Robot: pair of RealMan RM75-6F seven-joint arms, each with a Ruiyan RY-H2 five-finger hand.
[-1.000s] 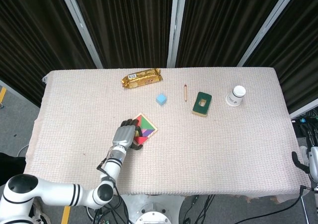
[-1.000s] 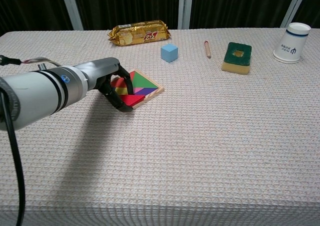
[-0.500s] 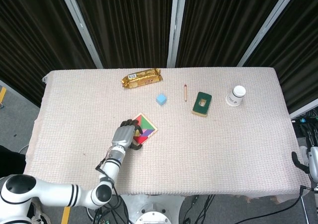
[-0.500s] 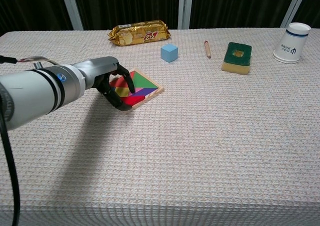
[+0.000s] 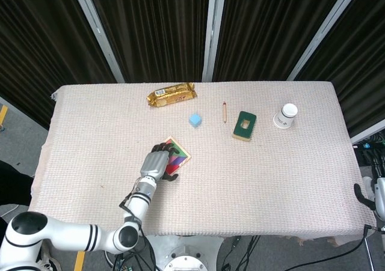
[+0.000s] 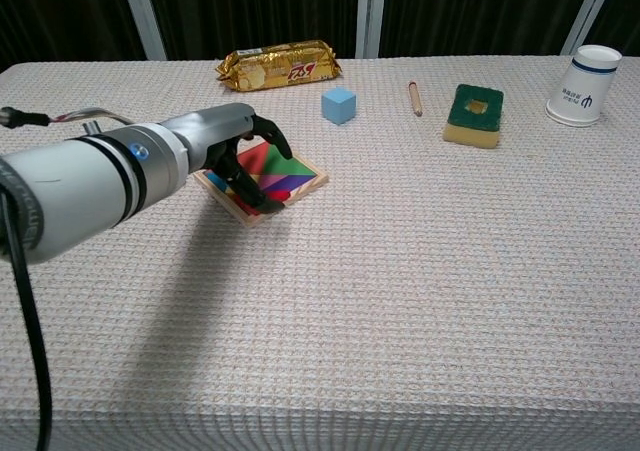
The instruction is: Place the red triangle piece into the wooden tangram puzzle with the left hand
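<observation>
The wooden tangram puzzle (image 5: 179,153) (image 6: 306,182) lies left of the table's middle, filled with coloured pieces. The red triangle piece (image 5: 172,169) (image 6: 283,193) lies in the tray at its near corner, partly covered by dark fingers. My left hand (image 5: 155,163) (image 6: 238,154) is spread over the puzzle's left half, fingertips (image 6: 283,147) reaching over the pieces and holding nothing. Part of my right hand (image 5: 360,194) shows past the table's right edge, and one dark, curved finger can be made out.
A gold snack packet (image 5: 172,94) lies at the back. A blue cube (image 5: 195,119), a pencil (image 5: 224,111), a green sponge (image 5: 244,125) and a white paper cup (image 5: 286,115) stand in a row behind and to the right of the puzzle.
My left hand has moved right from the puzzle's left edge and now lies over the tray with its fingers spread. The red triangle shows less beneath them.
</observation>
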